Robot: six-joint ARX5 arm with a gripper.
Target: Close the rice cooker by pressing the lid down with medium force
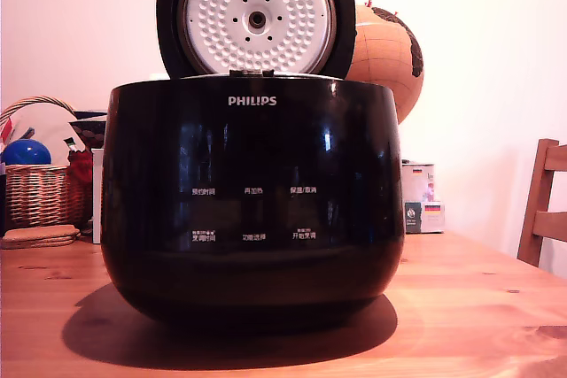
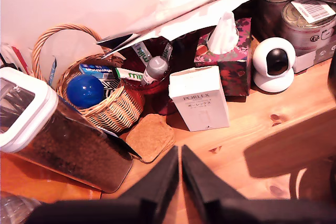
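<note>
The rice cooker (image 1: pixel 252 196) fills the middle of the exterior view, a glossy black pot with white PHILIPS lettering and small white labels. Its lid (image 1: pixel 255 13) stands upright and open behind the rim, the white dimpled underside with a central hole facing the camera. My gripper does not show in the exterior view. In the wrist view my gripper (image 2: pixel 180 153) is shut, its two black fingers (image 2: pixel 163 179) pressed tip to tip with nothing between them, above the wooden table (image 2: pixel 236 129). The cooker itself is not clearly seen in the wrist view.
A wicker basket (image 2: pixel 107 103) with a blue ball (image 2: pixel 85 91) stands beside a clear lidded container (image 2: pixel 47 135), a cork coaster (image 2: pixel 149 137), a white box (image 2: pixel 198 98), a tissue box (image 2: pixel 231 56) and a small white camera (image 2: pixel 274 64). An orange globe (image 1: pixel 385 55) and a wooden chair (image 1: pixel 542 205) sit behind the cooker.
</note>
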